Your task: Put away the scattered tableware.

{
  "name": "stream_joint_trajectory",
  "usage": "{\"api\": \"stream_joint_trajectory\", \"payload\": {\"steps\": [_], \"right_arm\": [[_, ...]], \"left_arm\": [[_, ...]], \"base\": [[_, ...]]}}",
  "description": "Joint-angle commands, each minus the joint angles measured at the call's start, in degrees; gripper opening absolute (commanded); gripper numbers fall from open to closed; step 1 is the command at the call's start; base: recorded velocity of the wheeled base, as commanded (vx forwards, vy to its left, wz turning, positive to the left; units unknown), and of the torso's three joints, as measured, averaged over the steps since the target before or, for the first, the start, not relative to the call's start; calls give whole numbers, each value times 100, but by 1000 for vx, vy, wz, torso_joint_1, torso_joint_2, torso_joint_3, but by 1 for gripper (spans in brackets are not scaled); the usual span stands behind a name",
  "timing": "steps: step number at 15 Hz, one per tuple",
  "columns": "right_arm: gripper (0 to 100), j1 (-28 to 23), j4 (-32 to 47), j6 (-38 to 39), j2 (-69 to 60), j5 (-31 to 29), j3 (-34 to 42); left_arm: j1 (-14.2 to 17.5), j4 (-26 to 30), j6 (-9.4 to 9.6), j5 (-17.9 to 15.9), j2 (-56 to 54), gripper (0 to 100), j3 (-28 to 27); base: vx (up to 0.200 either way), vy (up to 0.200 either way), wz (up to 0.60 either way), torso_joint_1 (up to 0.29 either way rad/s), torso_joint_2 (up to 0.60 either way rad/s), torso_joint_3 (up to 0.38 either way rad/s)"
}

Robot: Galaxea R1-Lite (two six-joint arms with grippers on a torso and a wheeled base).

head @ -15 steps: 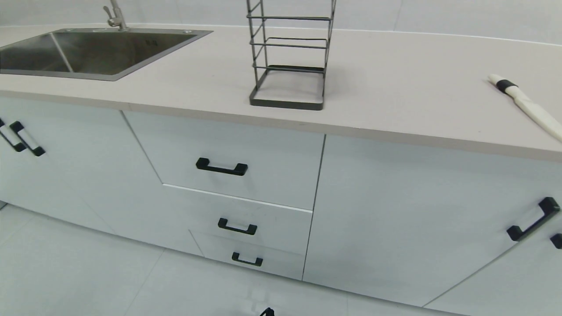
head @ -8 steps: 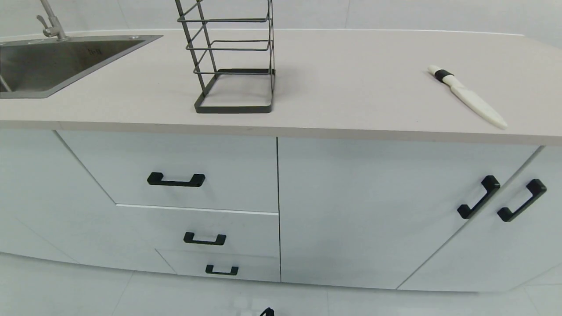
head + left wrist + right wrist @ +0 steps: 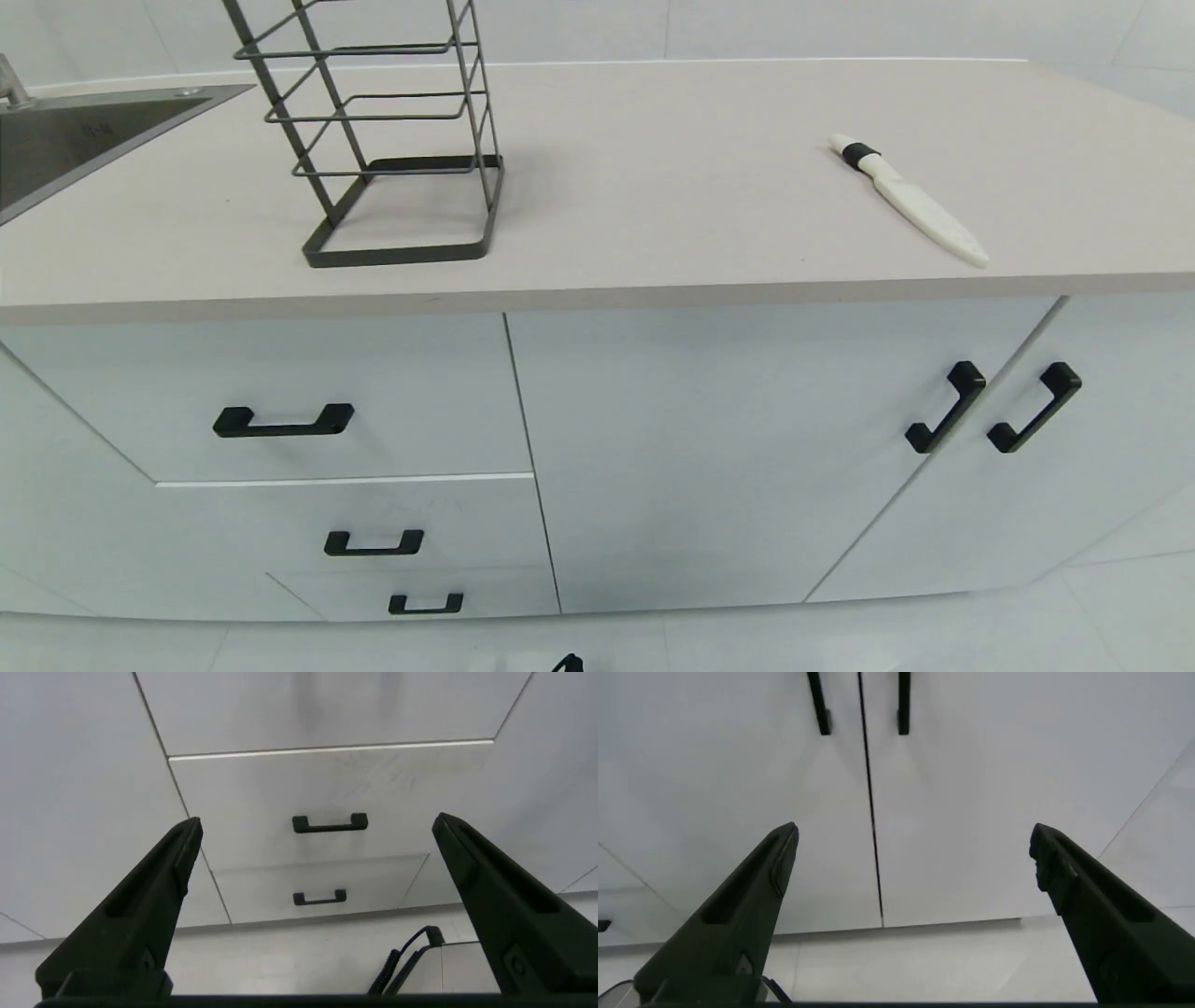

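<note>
Knife [image 3: 906, 199], white with a dark band, lies on the counter [image 3: 653, 187] near its front right edge, well apart from the wire rack [image 3: 401, 252]. The camera has swung right since earlier; knife and rack kept their places. The sink [image 3: 56, 140] bears a mark too small to read. Left gripper [image 3: 318, 826], facing drawers [image 3: 392, 775], and right gripper [image 3: 913, 833], facing doors [image 3: 990, 812], both gape empty.

Matt countertop [image 3: 653, 187], metal wire rack [image 3: 397, 255]

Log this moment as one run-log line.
white black-banded knife: lying on beige countertop | dark wire rack: upright | left tool: open | right tool: open
</note>
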Motion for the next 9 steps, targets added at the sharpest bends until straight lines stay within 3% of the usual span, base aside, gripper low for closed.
{"api": "stream_joint_trajectory", "payload": {"steps": [1,2,5,9], "right_arm": [[100,4,-1,-1,6,-9,1],[100,4,-1,-1,6,-9,1],[100,4,-1,-1,6,0,1],[100,4,-1,-1,6,-9,1]], "left_arm": [[0,-1,-1,3,18,100,1],[0,-1,-1,-6,18,100,1],[0,-1,-10,-15,18,100,1],[0,-1,-1,-15,18,100,1]], "base": [[0,-200,0,12,7,-2],[0,-200,0,2,2,2],[0,0,0,0,0,0],[200,0,0,0,1,4]]}}
